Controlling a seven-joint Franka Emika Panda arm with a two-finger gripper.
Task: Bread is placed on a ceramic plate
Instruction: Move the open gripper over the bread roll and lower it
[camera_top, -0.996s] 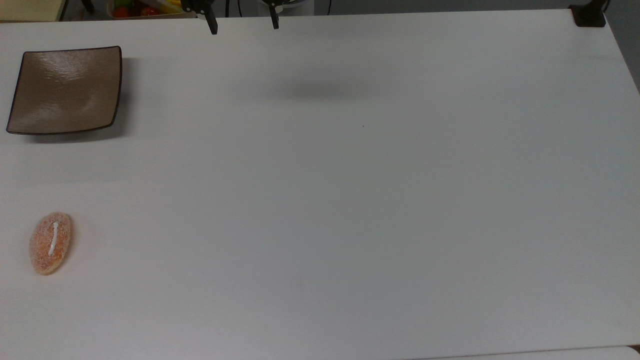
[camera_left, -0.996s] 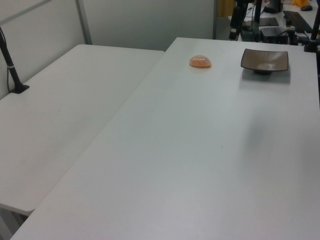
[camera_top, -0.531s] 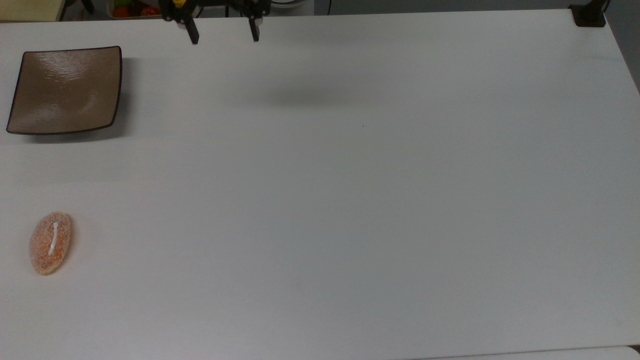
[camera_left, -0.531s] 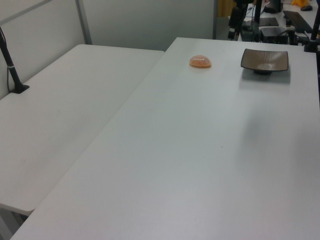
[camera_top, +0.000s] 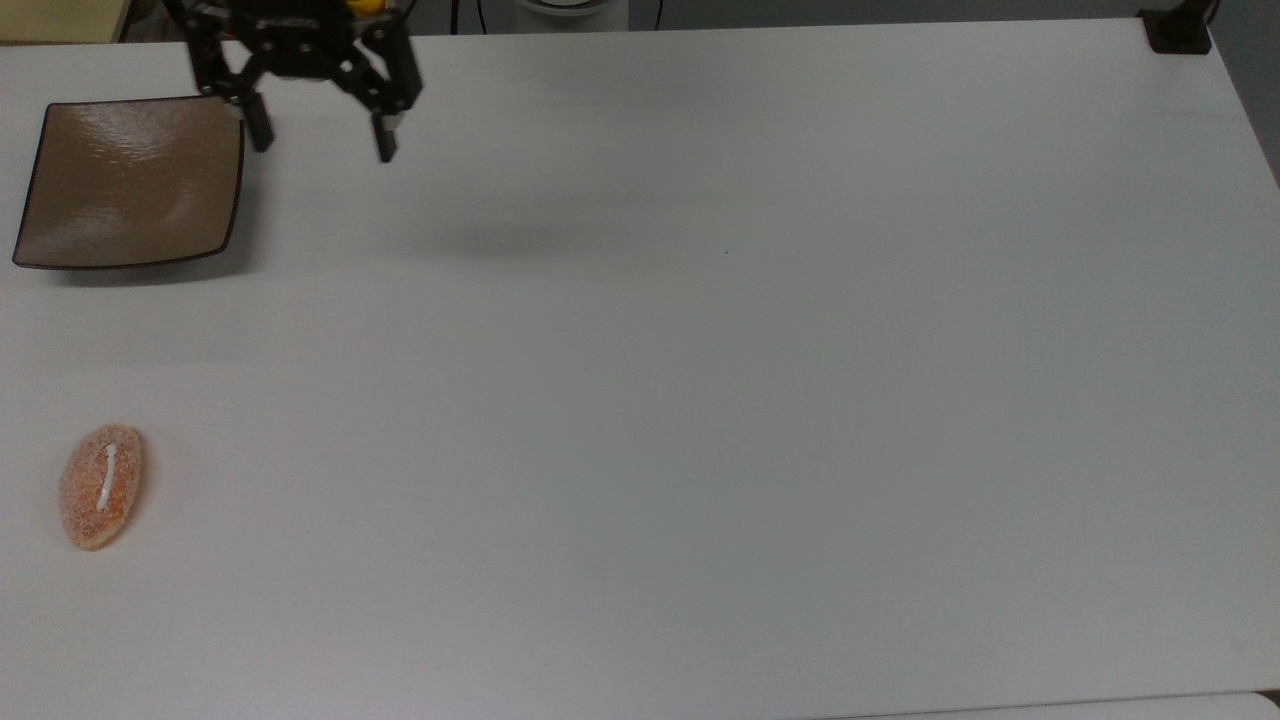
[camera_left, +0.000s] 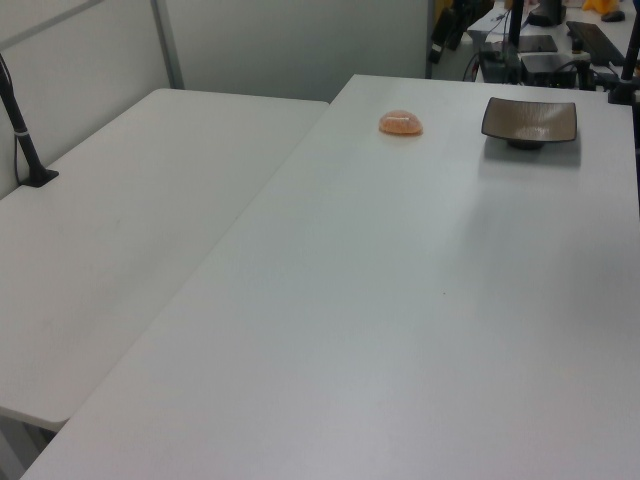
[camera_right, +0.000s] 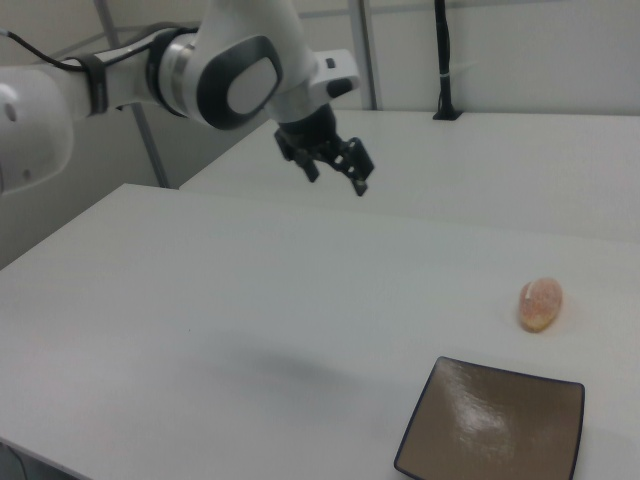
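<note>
Your bread (camera_top: 101, 486) lies on the bare white table (camera_top: 700, 400), near the top view's lower left corner, its long side running roughly up and down in the top view and the white stripe facing up. Nothing touches it. The plate (camera_top: 130, 180) sits well apart from it, toward the top view's upper left, flat on the table and with nothing on it, so the drop spot is ready.

Your gripper (camera_top: 322, 140) hangs in the air just beside the plate's right edge in the top view, high above the table to judge by its shadow lying well off to the right. Its fingers are spread wide and hold nothing; that suits an approach, since the bun is broad and you need the gap to straddle it. In the right view the gripper (camera_right: 337, 169) points downward from the white arm (camera_right: 200, 75), well away from the bread (camera_right: 541, 303).

I judge you are at the reaching step: the bun is not yet picked up. To take it across its narrow width, turn the fingers to match its lie.
</note>
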